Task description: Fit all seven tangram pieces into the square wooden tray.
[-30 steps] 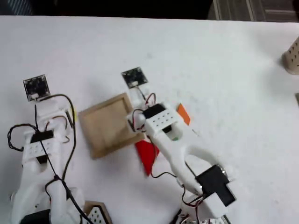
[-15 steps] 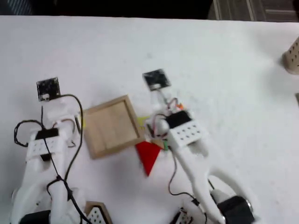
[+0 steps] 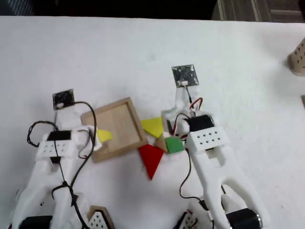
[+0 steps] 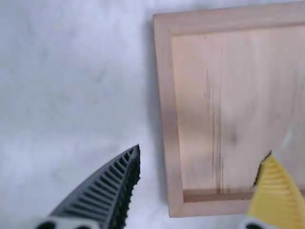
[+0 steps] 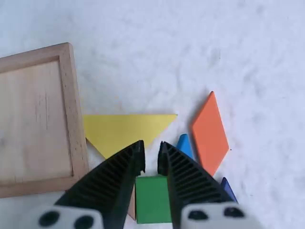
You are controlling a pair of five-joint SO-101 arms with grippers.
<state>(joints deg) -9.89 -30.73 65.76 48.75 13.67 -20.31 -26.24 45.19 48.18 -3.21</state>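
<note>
The square wooden tray lies empty at the table's middle. My left gripper is open over the tray's left edge, with the black finger outside the rim and the yellow finger inside. Just right of the tray lie a yellow triangle, a red triangle, a green square and a tan piece. My right gripper hangs slightly open above the yellow triangle and green square, holding nothing. An orange parallelogram and a blue piece lie beside them.
A second dark blue piece peeks out by the right finger. A pale perforated object stands at the table's far right edge. White table stretches behind the tray and to the right.
My right arm has swung right off the tray's edge, uncovering the yellow, green and tan pieces. My left arm has moved right until its fingers straddle the tray's left rim.
</note>
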